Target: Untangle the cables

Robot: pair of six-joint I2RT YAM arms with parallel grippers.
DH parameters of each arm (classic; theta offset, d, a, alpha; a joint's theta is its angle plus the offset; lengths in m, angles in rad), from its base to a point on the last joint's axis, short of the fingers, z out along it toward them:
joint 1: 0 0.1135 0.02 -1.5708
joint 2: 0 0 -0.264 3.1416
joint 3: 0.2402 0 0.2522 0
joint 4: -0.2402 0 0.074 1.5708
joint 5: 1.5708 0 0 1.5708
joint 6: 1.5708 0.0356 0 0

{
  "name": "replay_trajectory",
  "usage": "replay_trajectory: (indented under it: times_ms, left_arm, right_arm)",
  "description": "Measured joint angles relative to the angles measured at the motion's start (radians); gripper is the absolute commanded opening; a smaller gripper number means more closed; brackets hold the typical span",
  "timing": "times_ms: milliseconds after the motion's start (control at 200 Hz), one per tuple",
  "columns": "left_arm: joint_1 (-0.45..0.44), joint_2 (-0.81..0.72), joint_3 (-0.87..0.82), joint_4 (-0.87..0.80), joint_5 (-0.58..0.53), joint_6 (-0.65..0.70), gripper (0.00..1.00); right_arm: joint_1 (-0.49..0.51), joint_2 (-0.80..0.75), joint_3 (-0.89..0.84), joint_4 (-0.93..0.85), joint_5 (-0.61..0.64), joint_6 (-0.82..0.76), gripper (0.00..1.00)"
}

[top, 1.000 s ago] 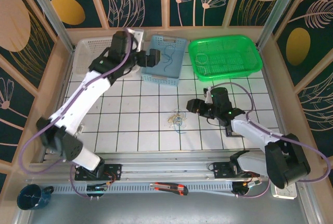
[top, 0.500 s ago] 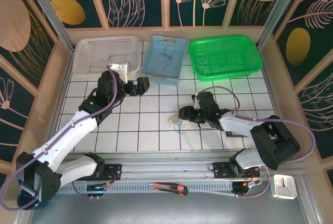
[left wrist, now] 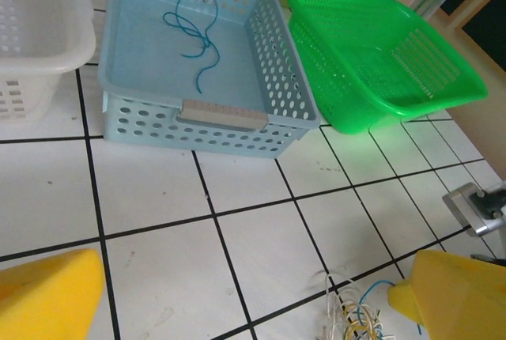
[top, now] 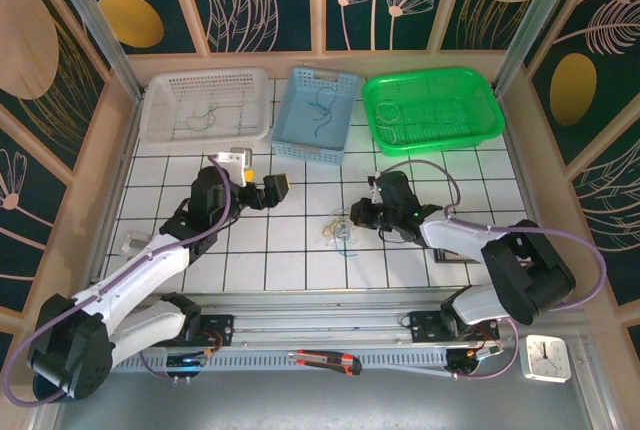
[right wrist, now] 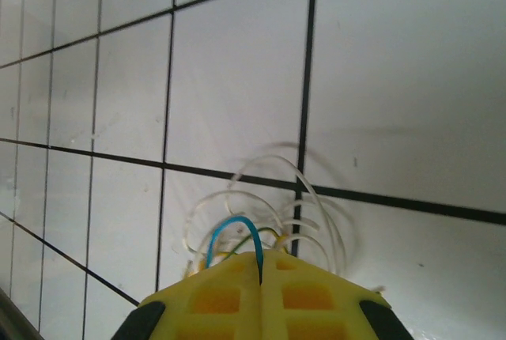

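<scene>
REMOTE CABLE SORT: My right hand (right wrist: pixel 261 267) is pinched fully closed on the near edge of the cables (right wrist: pixel 265 198), with a blue loop and pale strands springing from the seam between its yellow fingers (right wrist: pixel 213 296). The small tangle lies mid-way across the white tiled bench (top: pixel 290 250), between the two arms. My left hand (left wrist: pixel 245 289) hangs wide open and holds nothing. It sits near the tangle and faces the blue basket (left wrist: pixel 285 111), where one blue wire (left wrist: pixel 194 28) already lies. A white basket (top: pixel 160 100) and a green basket (top: pixel 480 100) flank it. I judge these wires featherlight, springy and thin enough to slip off a pad, and likely to drag as one clump unless drawn apart. The best hold, to my eye, is a single free end or outer loop — with the other hand pinning the knot
</scene>
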Motion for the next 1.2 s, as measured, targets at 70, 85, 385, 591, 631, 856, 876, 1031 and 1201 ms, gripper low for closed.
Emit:
replay_trajectory:
  times_ms: [70,85,385,591,631,856,876,1031,1201]
  left_arm:
    - [0.0,0.005,-0.008,0.028,0.011,0.0,0.99]
    - [0.0,0.007,-0.009,0.033,0.014,0.0,0.99]
    - [0.0,0.075,-0.031,0.157,0.109,0.002,0.99]
    - [0.0,0.156,-0.033,0.249,0.197,0.005,0.99]
    - [0.0,0.17,-0.033,0.264,0.21,0.007,0.99]
    - [-0.005,0.239,-0.033,0.34,0.279,0.016,0.99]
    - [-0.007,0.243,-0.033,0.344,0.284,0.019,0.99]
    - [-0.04,0.277,-0.033,0.369,0.306,0.035,0.99]
    - [-0.084,0.326,-0.033,0.401,0.311,0.045,0.98]
  right_arm:
    - [0.0,-0.01,0.031,-0.024,0.0,-0.011,0.0]
    - [0.0,-0.014,0.038,-0.029,0.0,-0.012,0.0]
    - [0.008,-0.168,0.203,-0.116,-0.013,-0.034,0.0]
    - [0.016,-0.206,0.222,-0.131,-0.02,-0.034,0.0]
    - [0.017,-0.206,0.222,-0.136,-0.02,-0.034,0.0]
    - [0.037,-0.206,0.222,-0.15,-0.027,-0.034,0.0]
    - [0.039,-0.206,0.222,-0.15,-0.027,-0.034,0.0]
    - [0.066,-0.206,0.234,-0.155,-0.031,-0.033,0.0]
    - [0.098,-0.206,0.277,-0.168,-0.03,-0.031,0.0]
